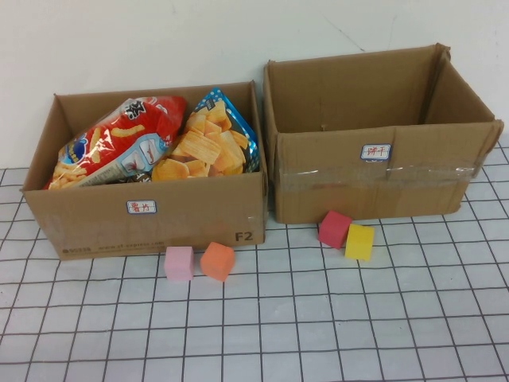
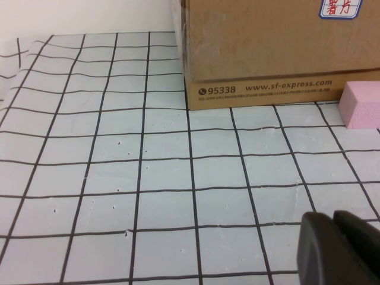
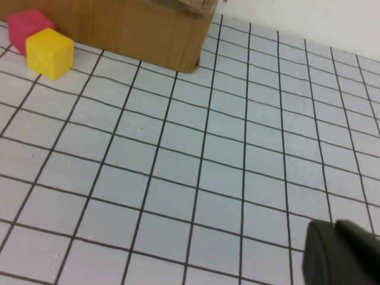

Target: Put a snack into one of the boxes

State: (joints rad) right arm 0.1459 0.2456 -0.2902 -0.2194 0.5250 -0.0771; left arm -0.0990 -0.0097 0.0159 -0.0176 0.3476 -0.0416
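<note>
My left gripper (image 2: 341,249) hangs low over the gridded surface (image 1: 318,318), out of the high view. Only a dark corner of it shows in its wrist view, so I cannot tell how its jaws stand; nothing shows in them. My right gripper (image 3: 344,255) is likewise low, holding nothing I can see, its jaws just as unreadable.

The snacks already lie in the left box (image 1: 143,215): a red chip bag (image 1: 119,143) and, beside it, a blue chip bag (image 1: 211,139), both leaning, long axes running up and away from me. From my left jaws that box stands ahead and near, a pink cube (image 2: 362,104) at its foot. The right box (image 1: 374,183) looks empty, ahead of my right jaws beyond the yellow cube (image 3: 50,52) and red cube (image 3: 27,27). An orange cube (image 1: 217,261) sits by the pink one. I judge my left arm nearer the bags.
</note>
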